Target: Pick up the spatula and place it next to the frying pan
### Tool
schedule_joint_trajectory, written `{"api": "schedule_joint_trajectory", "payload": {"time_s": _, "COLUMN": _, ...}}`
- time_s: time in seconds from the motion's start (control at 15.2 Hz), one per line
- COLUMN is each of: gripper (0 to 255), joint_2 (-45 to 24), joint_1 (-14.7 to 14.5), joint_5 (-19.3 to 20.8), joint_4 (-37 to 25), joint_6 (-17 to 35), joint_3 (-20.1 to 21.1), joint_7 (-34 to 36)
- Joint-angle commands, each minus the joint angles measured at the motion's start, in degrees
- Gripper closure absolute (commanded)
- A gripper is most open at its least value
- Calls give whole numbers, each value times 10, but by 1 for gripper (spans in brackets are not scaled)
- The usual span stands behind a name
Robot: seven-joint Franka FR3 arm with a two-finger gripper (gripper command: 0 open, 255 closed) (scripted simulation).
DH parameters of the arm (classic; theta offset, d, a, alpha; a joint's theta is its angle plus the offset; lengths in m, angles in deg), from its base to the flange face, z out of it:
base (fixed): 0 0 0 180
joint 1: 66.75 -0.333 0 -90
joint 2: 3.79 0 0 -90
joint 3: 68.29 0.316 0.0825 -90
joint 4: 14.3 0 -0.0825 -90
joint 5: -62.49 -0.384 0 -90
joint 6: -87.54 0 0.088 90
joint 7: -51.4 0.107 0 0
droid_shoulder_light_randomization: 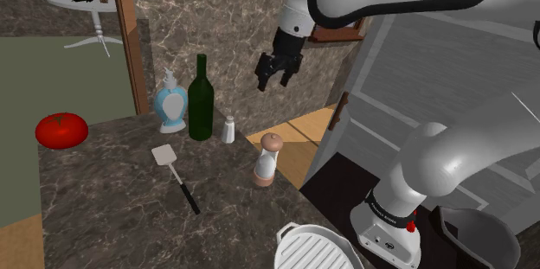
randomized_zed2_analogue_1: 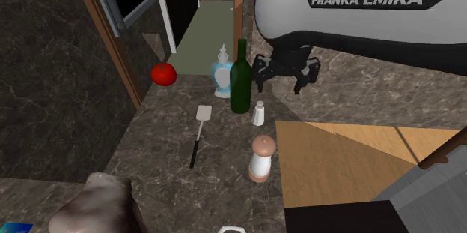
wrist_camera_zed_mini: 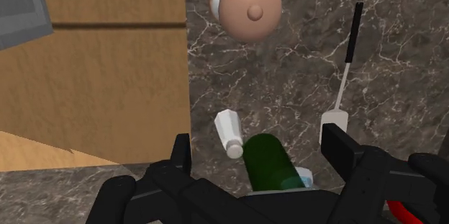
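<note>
above the back edge of the countertop [droid_shoulder_light_randomization: 104,207], the gripper [droid_shoulder_light_randomization: 277,78] hangs empty, fingers wide apart. under it: one green bottle [droid_shoulder_light_randomization: 201,99], one small shaker [droid_shoulder_light_randomization: 228,130]. one spatula [droid_shoulder_light_randomization: 176,178] lies flat mid-surface, blade toward the back edge, handle toward the front. one pepper mill [droid_shoulder_light_randomization: 268,160], one soap dispenser [droid_shoulder_light_randomization: 170,101], one tomato [droid_shoulder_light_randomization: 61,130]; one white frying pan [droid_shoulder_light_randomization: 313,250] at the front edge.

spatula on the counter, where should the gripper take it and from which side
Take the spatula by its black handle, near mid-length, coming straight down with the open gripper turned so its fingers close across the handle. It lies flat on the dark veined counter, so nothing fits under it; the handle is narrow and apart from the pepper mill.
</note>
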Motion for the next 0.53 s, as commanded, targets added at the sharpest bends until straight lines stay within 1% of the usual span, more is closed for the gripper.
{"api": "schedule_joint_trajectory", "payload": {"time_s": 0.0, "gripper": 0, "joint_2": -31, "joint_1": -3, "joint_5": 0, "joint_4": -8, "joint_6": 18, "joint_3": 18, "joint_7": 22}}
{"api": "schedule_joint_trajectory", "payload": {"time_s": 0.26, "gripper": 0, "joint_2": -107, "joint_1": -6, "joint_5": 10, "joint_4": -30, "joint_6": 58, "joint_3": 52, "joint_7": 69}}
{"api": "schedule_joint_trajectory", "payload": {"time_s": 0.46, "gripper": 0, "joint_2": -168, "joint_1": -9, "joint_5": 26, "joint_4": -54, "joint_6": 84, "joint_3": 75, "joint_7": 107}}
